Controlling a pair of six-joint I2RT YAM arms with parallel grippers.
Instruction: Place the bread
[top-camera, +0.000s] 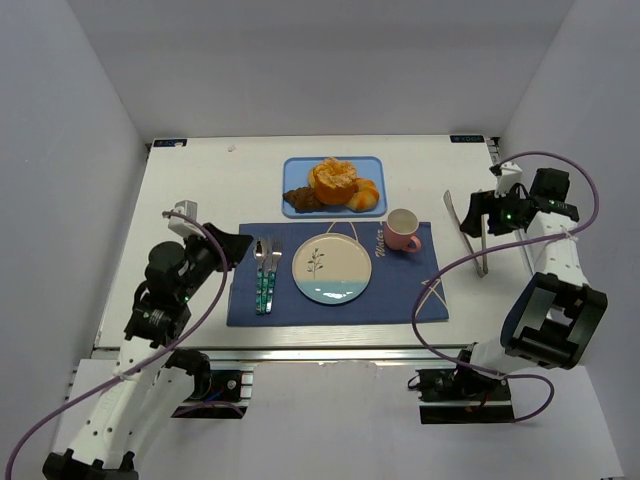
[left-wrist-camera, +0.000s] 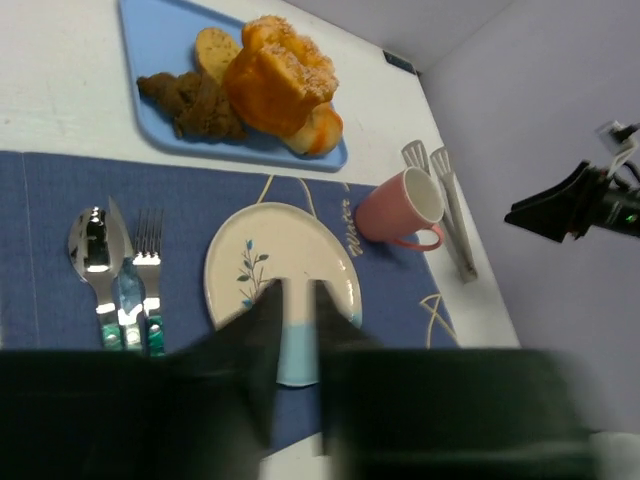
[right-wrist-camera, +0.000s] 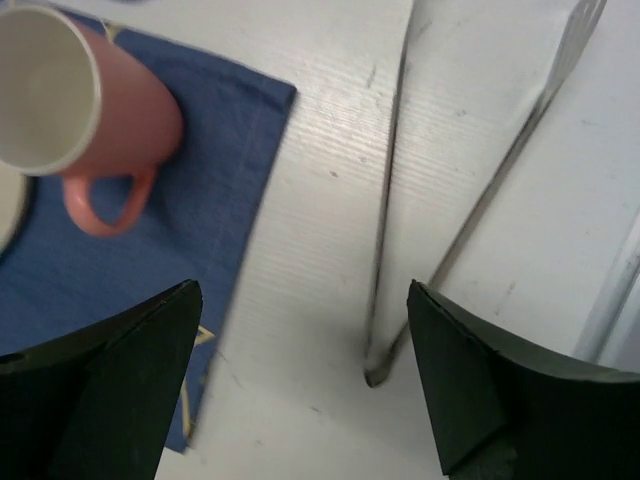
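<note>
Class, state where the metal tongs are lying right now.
In the top view the tongs lie on the white table at the right, just past the edge of the blue placemat near the pink mug, under the open right gripper.

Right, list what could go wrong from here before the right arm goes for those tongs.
1. The tongs lie flat and splayed; the open right gripper may pinch one arm only or push them away.
2. The pink mug sits close by; a swing could knock it.
3. The breads are piled; lifting one may topple others.

Bare plate (top-camera: 331, 268) between cutlery (top-camera: 265, 275) and pink mug (top-camera: 402, 230), tray (top-camera: 295, 170) behind.
</note>
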